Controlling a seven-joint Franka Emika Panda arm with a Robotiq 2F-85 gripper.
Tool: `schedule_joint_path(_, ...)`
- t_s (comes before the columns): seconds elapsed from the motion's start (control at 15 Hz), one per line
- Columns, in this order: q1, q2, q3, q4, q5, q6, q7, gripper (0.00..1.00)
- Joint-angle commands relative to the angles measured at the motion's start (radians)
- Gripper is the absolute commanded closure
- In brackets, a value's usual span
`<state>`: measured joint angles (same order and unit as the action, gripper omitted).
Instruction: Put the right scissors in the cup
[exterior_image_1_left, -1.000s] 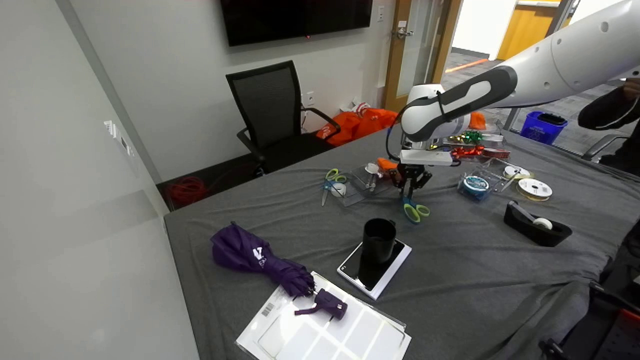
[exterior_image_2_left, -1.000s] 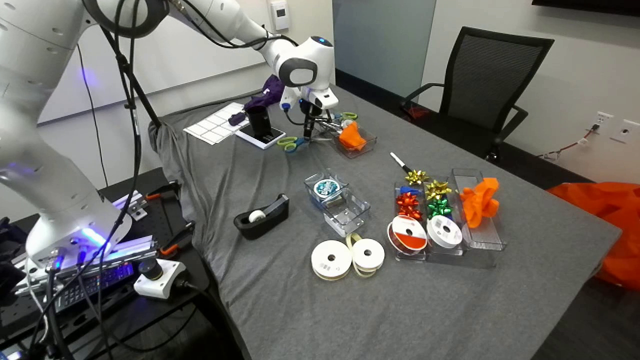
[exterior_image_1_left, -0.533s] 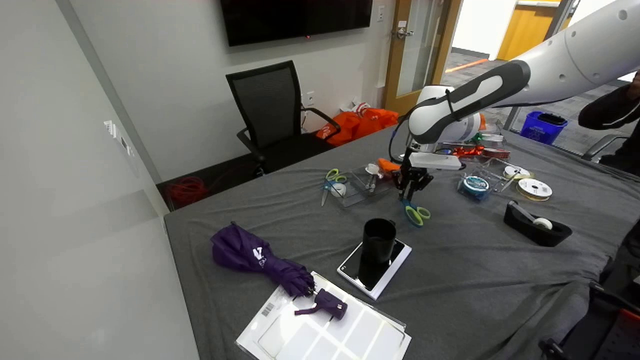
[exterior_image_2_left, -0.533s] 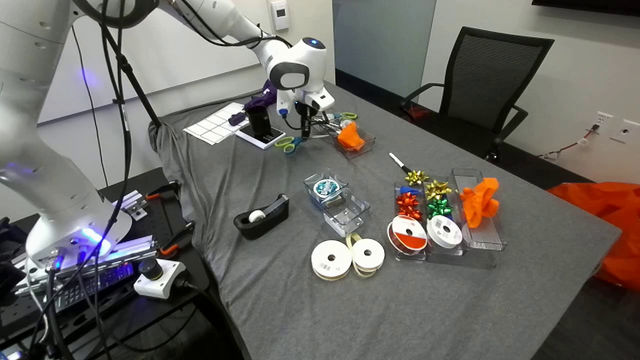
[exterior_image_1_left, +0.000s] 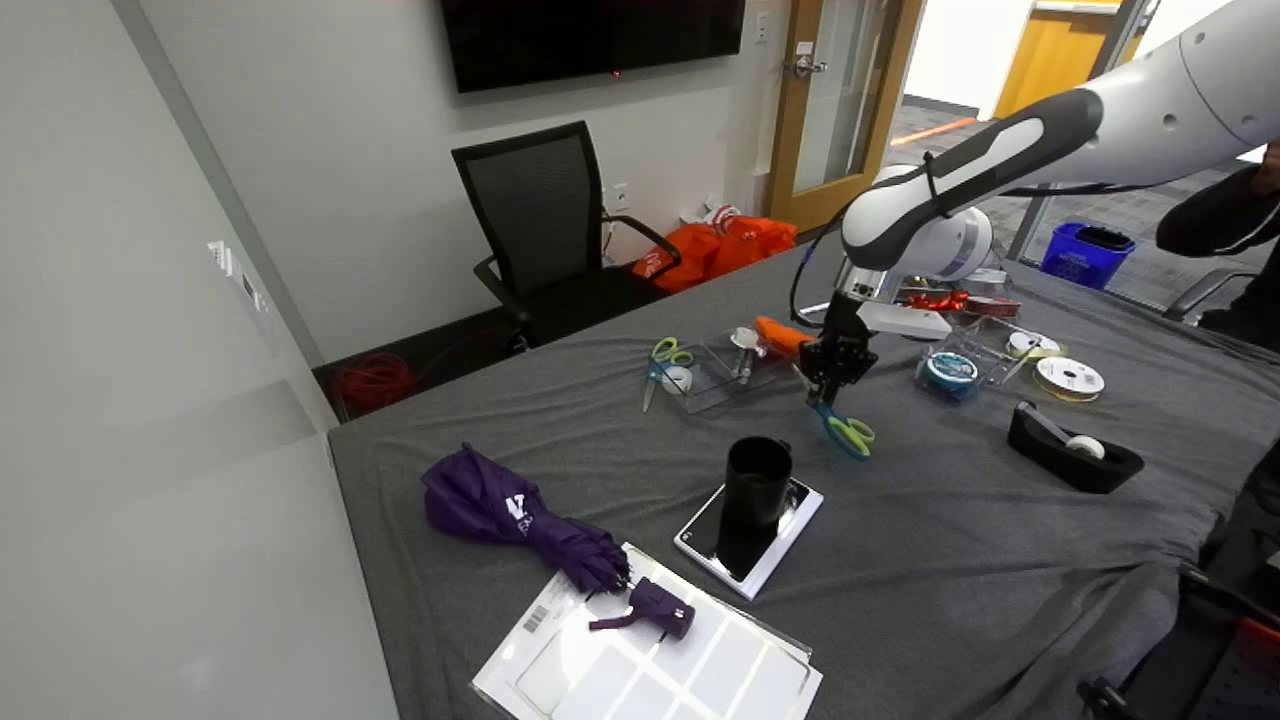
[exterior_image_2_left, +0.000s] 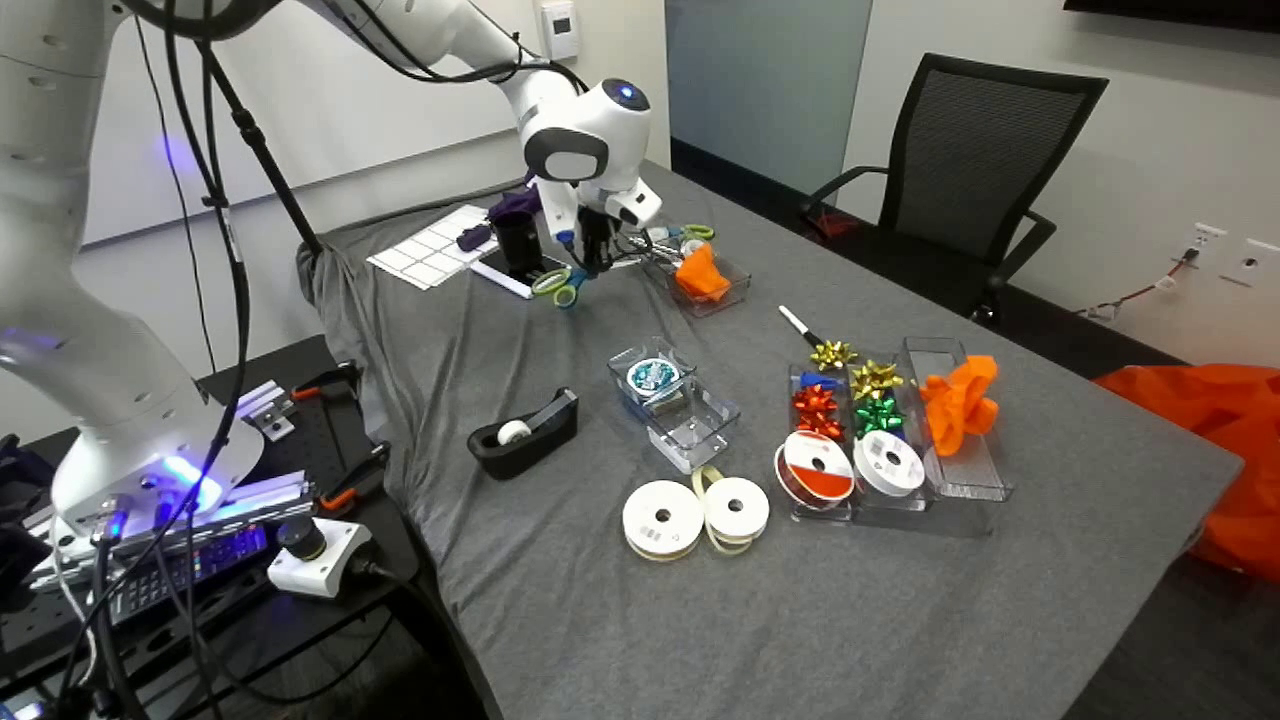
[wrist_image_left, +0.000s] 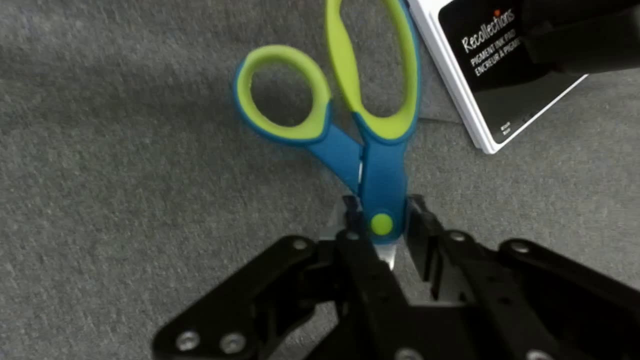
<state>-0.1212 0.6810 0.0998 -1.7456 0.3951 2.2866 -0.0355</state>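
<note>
The white arm (exterior_image_1_left: 1150, 110) is showing smooth, rounded segments, dark grey bands (exterior_image_1_left: 1085, 115) and small round dimples (exterior_image_1_left: 1170, 122), while black cables (exterior_image_2_left: 240, 320) are looping along it, blue light (exterior_image_2_left: 190, 478) is glowing on its base (exterior_image_2_left: 95, 460) and wrist cap (exterior_image_2_left: 620, 97), and the black gripper (wrist_image_left: 382, 217) is bearing silver screws (wrist_image_left: 233, 343) across its angular links (wrist_image_left: 240, 295)

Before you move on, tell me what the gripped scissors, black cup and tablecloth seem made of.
Gripped scissors: likely smooth blue and lime plastic, by the moulded loops; a shiny sliver past the pivot suggests metal blades.
Black cup: low-sheen plastic or painted metal; its plain dark wall leaves that open.
Tablecloth: matte grey fabric, by its flecks and folds.
</note>
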Motion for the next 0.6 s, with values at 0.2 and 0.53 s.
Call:
schedule_joint_path(0.2,-0.016,-0.100,0.019,-0.068,0.063,-0.097,-0.006,0.94)
schedule_joint_path(0.53,0.038,-0.160,0.021,-0.094,0.114,-0.131,0.107,0.94)
